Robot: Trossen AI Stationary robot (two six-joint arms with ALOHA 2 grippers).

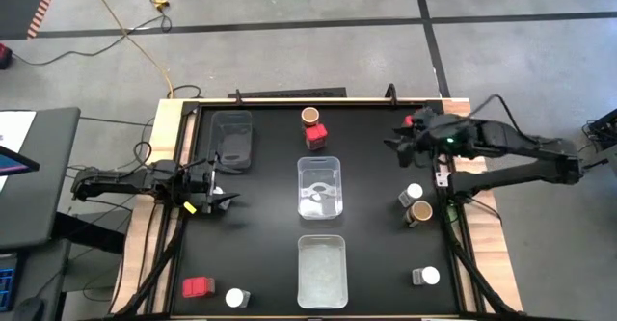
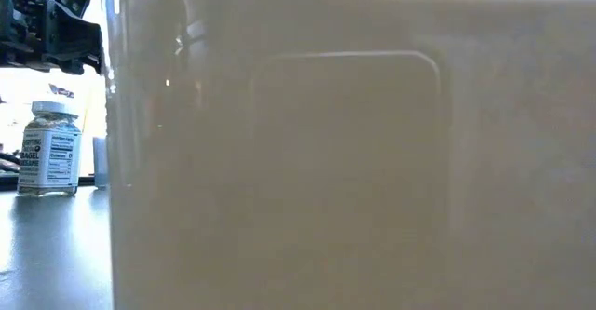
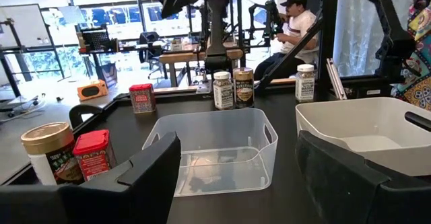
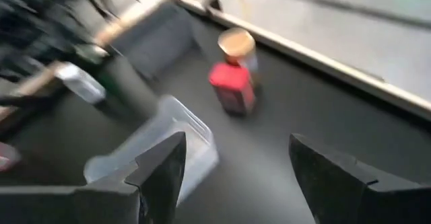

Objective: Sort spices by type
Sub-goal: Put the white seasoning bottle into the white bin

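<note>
Right gripper (image 4: 232,170) open, empty, upper right; left gripper (image 3: 236,177) likewise. Risk: fast approach topples red box (image 4: 232,86), tan-topped jar (image 4: 237,44).

"BAGEL" partly legible on the white-lidded jar's (image 2: 48,149) label; other print too small.

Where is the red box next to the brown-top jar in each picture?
High view: the red box sits near the table's far edge, touching the brown-top jar, beyond the clear tub.
Low view: not in it; the white bin's side fills most of it.
Left wrist view: red box beside the jar.
Right wrist view: red box in front of the jar.
Shared landmark: the clear tub.
</note>
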